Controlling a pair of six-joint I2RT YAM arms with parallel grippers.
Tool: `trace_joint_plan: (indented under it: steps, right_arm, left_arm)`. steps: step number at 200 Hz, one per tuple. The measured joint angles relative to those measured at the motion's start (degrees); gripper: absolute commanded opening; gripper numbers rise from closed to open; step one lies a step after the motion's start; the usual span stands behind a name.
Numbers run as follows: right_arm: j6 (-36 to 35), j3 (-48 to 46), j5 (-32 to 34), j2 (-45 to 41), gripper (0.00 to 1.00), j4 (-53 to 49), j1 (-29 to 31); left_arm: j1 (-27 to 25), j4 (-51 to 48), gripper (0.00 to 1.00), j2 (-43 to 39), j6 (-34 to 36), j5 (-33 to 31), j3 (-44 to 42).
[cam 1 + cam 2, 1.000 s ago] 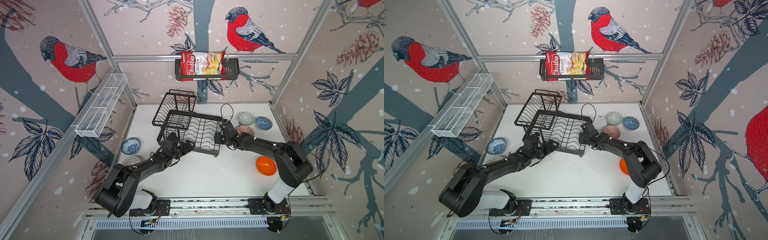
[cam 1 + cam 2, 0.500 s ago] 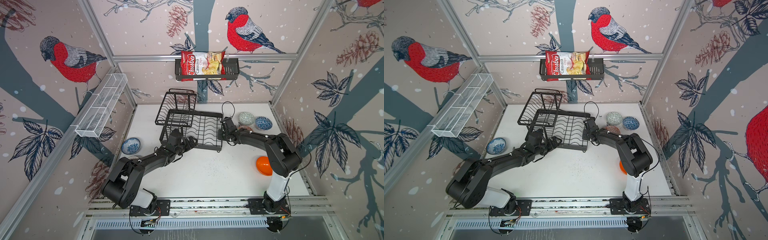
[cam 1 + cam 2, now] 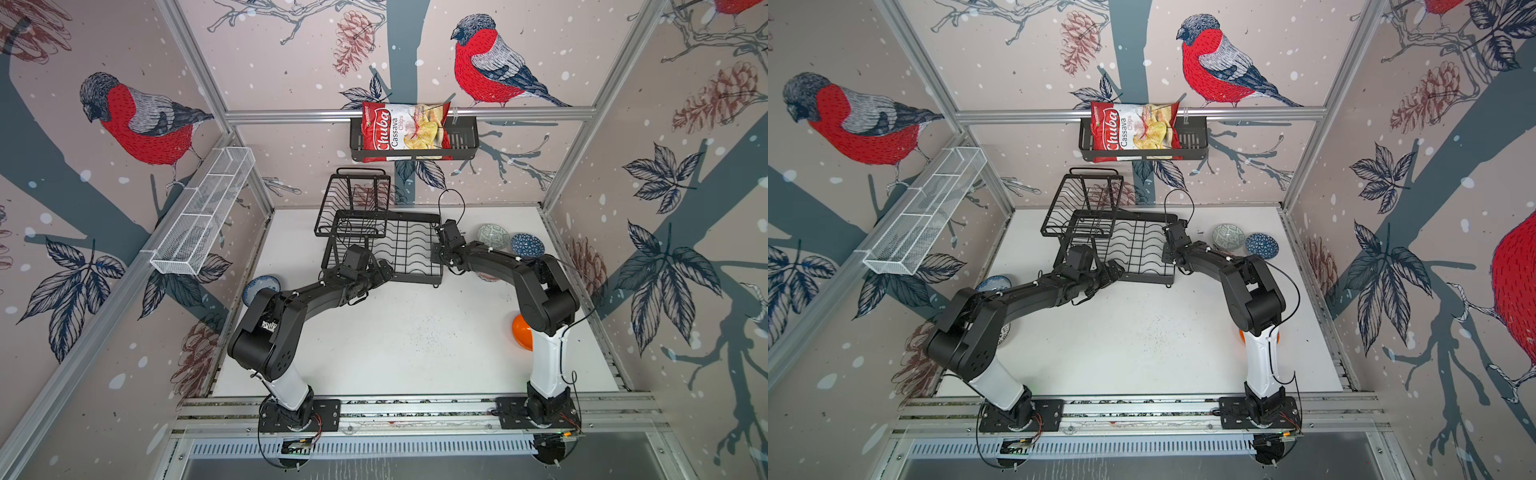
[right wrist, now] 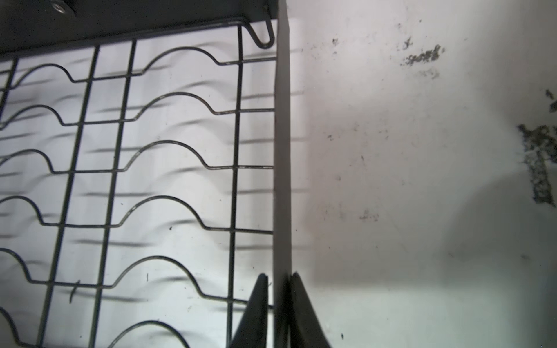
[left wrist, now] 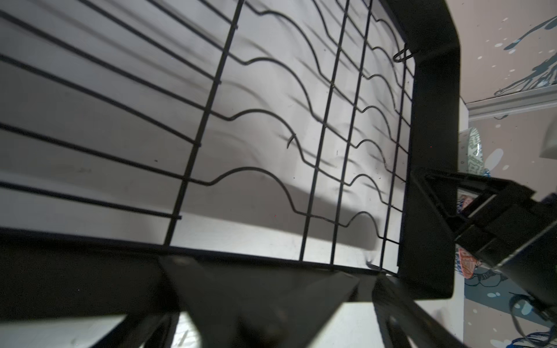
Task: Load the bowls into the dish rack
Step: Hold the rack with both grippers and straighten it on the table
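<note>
The black wire dish rack (image 3: 399, 249) (image 3: 1138, 249) stands mid-table at the back. My right gripper (image 3: 436, 251) (image 4: 278, 275) is shut on its right rim (image 4: 281, 150), one finger on each side. My left gripper (image 3: 384, 270) (image 5: 366, 280) is open at the rack's front rim near the middle. The grey-green bowl (image 3: 493, 237) and the blue geometric bowl (image 3: 527, 244) sit to the right of the rack. The salmon bowl (image 3: 486, 276) is mostly hidden under my right arm. The orange bowl (image 3: 521, 332) lies behind the right arm's base. The blue-white floral bowl (image 3: 259, 286) is at the left.
A black slatted basket (image 3: 461, 141) with a chips bag hangs on the back wall. A white mesh tray (image 3: 199, 216) is fixed to the left wall. A patterned white bowl (image 3: 1005, 332) peeks out under my left arm.
The rack has swung from a skewed angle to square with the table and slid back. Both arms followed it. My right gripper has closed onto the right rim.
</note>
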Motion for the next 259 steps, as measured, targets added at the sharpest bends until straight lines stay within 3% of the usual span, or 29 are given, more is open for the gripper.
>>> trace_joint_plan:
  steps: [18, 77, 117, 177, 235, 259]
  right_arm:
    - [0.00, -2.03, -0.94, -1.18, 0.48, 3.19, 0.07]
    - [0.02, -11.04, -2.80, -11.74, 0.51, 4.20, 1.25]
    - [0.00, -13.09, -2.80, -10.43, 0.44, 4.59, 1.25]
    - [0.00, -13.09, -0.98, -8.50, 0.18, 5.35, 1.44]
    - [1.01, -12.57, 1.44, -7.96, 0.07, 6.73, 1.33]
    - [-1.95, -11.28, 2.80, -7.02, 0.02, 6.03, 1.25]
  left_arm:
    - [0.00, 0.28, 0.98, 0.24, -0.59, 0.85, 0.04]
    - [-0.22, 2.25, 0.98, -3.78, -0.85, 4.57, -3.19]
    - [-0.35, 2.32, 0.98, -6.08, -0.85, 4.63, -5.18]
    - [-1.07, 1.88, 0.98, -11.39, 0.98, 4.55, -9.16]
    - [-1.11, 1.88, 0.98, -13.22, 2.19, 3.61, -12.41]
    - [-1.11, 1.90, 0.98, -13.55, 2.12, 3.58, -13.33]
